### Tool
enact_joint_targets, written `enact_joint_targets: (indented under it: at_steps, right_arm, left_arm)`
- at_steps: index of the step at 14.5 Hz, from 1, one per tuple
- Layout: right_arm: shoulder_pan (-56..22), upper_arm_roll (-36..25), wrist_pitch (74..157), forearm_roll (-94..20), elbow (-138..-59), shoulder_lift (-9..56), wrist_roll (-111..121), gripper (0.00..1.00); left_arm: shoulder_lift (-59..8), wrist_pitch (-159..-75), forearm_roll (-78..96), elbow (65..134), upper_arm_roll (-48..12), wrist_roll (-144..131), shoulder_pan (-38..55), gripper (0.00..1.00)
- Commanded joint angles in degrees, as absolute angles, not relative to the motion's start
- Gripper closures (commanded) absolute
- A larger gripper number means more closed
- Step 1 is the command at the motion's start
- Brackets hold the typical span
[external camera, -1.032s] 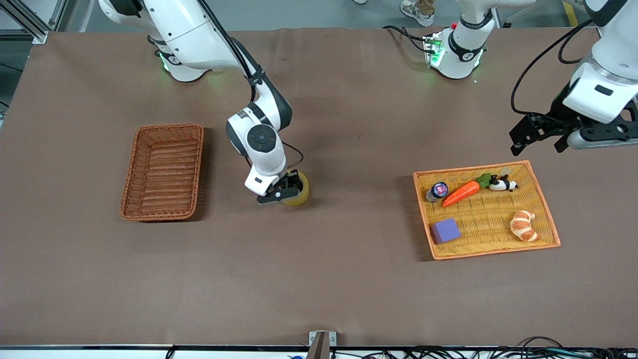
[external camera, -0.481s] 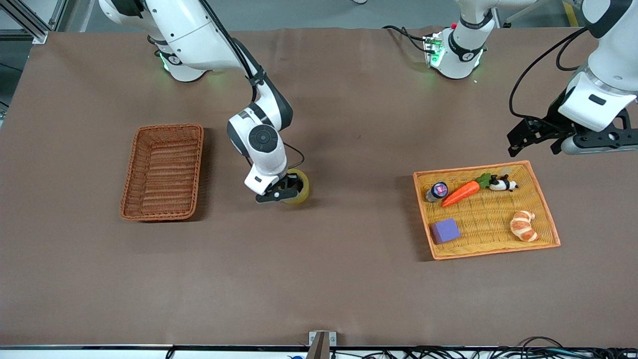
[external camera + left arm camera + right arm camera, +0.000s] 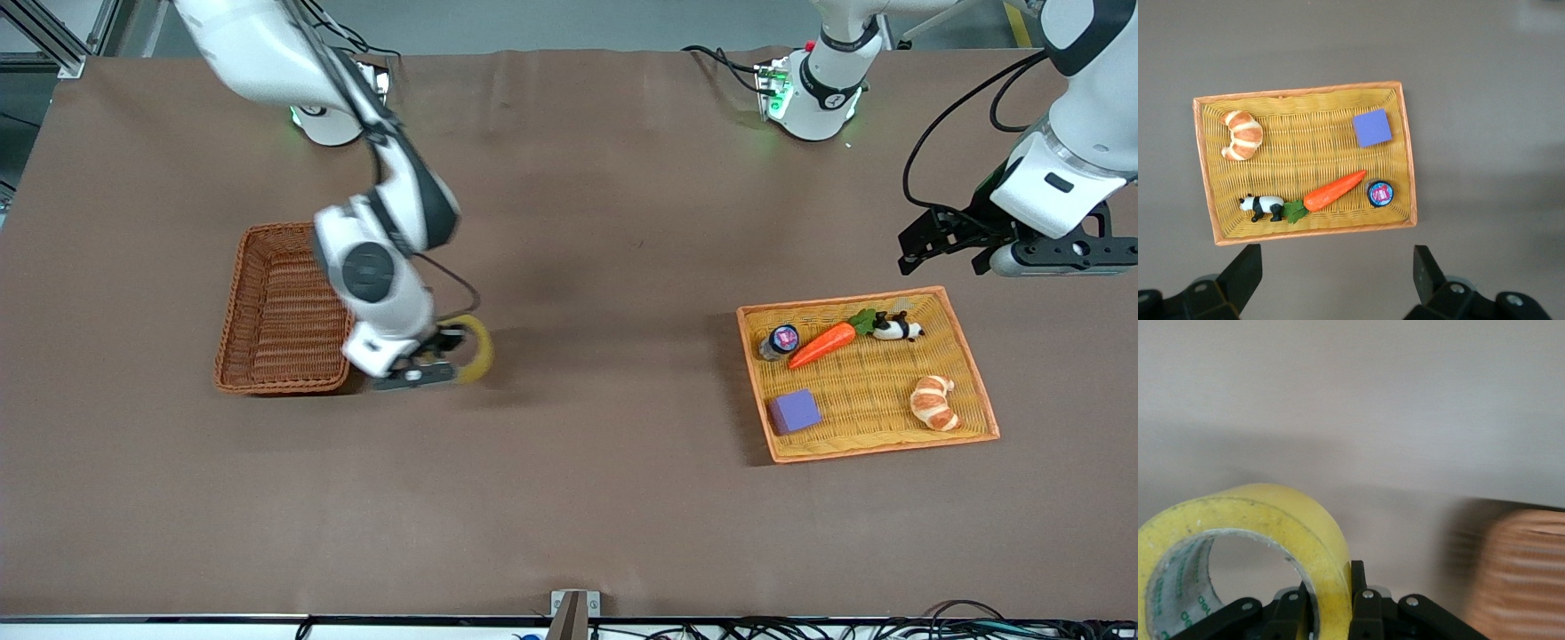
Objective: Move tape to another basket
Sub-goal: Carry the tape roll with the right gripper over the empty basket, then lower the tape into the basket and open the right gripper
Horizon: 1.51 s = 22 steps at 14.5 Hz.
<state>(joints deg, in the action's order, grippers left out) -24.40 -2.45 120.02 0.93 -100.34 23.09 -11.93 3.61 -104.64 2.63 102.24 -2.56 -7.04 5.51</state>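
Brown table (image 3: 622, 498), wicker basket (image 3: 267, 311), orange-yellow tray (image 3: 867, 444)

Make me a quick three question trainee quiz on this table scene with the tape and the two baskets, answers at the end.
1. True or false: the right tool is shut on the tape.
2. Which item in the orange-yellow tray lies nearest the front camera: A croissant, B carrot, C panda?
3. What does the open left tool hold?

Key
1. True; one finger is through the hole, beside the reddish-brown basket.
2. A.
3. Nothing; that arm waits above the tray.
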Motion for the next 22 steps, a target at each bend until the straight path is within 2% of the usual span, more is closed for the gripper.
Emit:
enact_joint_targets:
  at_steps: [1, 3, 6, 9, 11, 14, 15, 16, 17, 18, 19, 21, 22]
  right_arm:
    - [-21.53, -8.92, 117.51, 0.35, -108.34, 12.86, 0.91, 1.0]
    - [-21.36, -16.66, 119.61, 0.35, -113.7, 9.16, 13.47, 1.0]
    - [-21.36, -25.12, 128.29, 0.35, -125.29, 4.76, 26.34, 1.0]
    - [-21.27, -26.19, 137.52, 0.35, -134.8, 3.43, 27.16, 1.0]
    - [-21.53, -26.1, 145.85, 0.35, -140.07, 3.86, 26.81, 1.0]
    - [-21.8, -25.93, 156.77, 0.26, -144.48, 6.49, 26.54, 0.97]
    - [-21.8, -25.93, 157.84, 0.26, -144.58, 7.72, 26.46, 0.95]
    - [-21.8, -25.84, 158.03, 0.09, -144.58, 8.43, 26.37, 0.88]
    - [-21.8, -25.84, 158.81, -0.17, -144.49, 9.31, 26.37, 0.68]
    - [-21.8, -25.75, 159.6, -0.35, -144.41, 10.36, 26.37, 0.6]
    - [-21.97, -25.4, 159.78, -0.7, -144.32, 11.42, 26.11, 0.46]
    - [-21.97, -24.35, 159.09, -1.14, -144.05, 11.08, 25.84, 0.0]
    - [-22.06, -24.26, 158.91, -1.14, -143.79, 10.2, 25.93, 0.0]
  left_arm:
    - [4.13, -102.66, 1.24, 102.39, -1.85, -4.75, 6.33, 0.01]
    - [4.22, -102.48, 0.44, 102.31, -1.85, -4.66, 6.33, 0.0]
    - [4.04, -102.3, 0.44, 101.87, -2.11, -4.66, 6.06, 0.0]
    - [3.52, -102.3, 0.44, 100.55, -2.2, -4.75, 5.98, 0.0]
    - [1.68, -102.3, 1.84, 96.97, -1.94, -7.11, 5.54, 0.0]
    - [0.0, -102.31, 1.67, 94.84, -1.93, -7.56, 5.54, 0.0]
    - [-0.09, -102.3, 1.67, 94.92, -1.93, -7.65, 5.62, 0.0]
    - [-0.17, -102.3, 1.67, 94.92, -1.93, -7.73, 5.71, 0.0]
    - [-0.26, -102.3, 1.67, 94.92, -1.93, -7.82, 5.71, 0.0]
    - [-0.18, -102.22, 1.67, 94.92, -1.93, -7.82, 5.71, 0.0]
    - [-0.09, -102.22, 1.67, 95.01, -1.93, -7.82, 5.71, 0.0]
    - [-0.18, -102.22, 1.67, 95.01, -1.93, -7.82, 5.71, 0.0]
    - [-0.09, -102.22, 1.67, 95.1, -1.93, -7.82, 5.71, 0.0]
